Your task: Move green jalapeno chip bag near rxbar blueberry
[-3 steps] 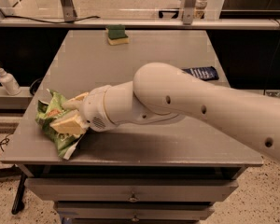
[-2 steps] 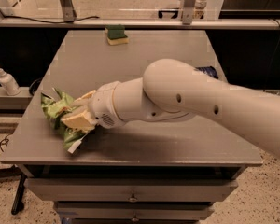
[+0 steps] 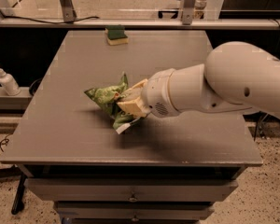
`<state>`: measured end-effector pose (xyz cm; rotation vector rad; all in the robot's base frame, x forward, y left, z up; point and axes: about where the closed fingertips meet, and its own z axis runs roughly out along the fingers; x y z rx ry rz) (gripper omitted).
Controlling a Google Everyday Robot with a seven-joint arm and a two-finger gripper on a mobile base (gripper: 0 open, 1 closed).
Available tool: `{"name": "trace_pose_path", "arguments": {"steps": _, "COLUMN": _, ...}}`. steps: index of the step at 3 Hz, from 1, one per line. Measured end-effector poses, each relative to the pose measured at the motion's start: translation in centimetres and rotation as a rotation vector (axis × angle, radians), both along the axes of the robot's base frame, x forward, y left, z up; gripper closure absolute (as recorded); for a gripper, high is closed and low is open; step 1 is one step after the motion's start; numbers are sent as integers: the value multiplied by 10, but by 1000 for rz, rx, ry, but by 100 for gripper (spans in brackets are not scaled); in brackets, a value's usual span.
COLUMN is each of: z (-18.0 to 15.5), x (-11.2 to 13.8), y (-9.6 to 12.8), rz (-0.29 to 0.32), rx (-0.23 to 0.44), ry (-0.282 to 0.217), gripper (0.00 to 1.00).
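Over tbl (image 3: 56,134), jaws grip green jalapeno chip bag (image 3: 103,96).

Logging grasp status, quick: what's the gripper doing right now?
Gripper: closed on the green jalapeno chip bag, over the middle of the table.

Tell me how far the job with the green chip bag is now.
Done: the gripper is shut on the crumpled green jalapeno chip bag. In hand: it holds the bag over the middle of the table. Left: setting it near the rxbar blueberry, not in view; the arm covers the table's right side.
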<state>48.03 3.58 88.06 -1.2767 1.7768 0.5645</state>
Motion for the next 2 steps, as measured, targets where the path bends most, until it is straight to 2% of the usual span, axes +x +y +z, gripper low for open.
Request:
{"name": "trace_pose_path", "arguments": {"steps": 1, "z": -6, "x": -8, "y": 7, "rz": 4, "rx": -5, "ry": -9, "gripper": 100}}
{"name": "trace_pose_path", "arguments": {"steps": 2, "z": -3, "x": 9, "y": -30, "rz": -81, "rx": -21, "ry": -56, "gripper": 100}}
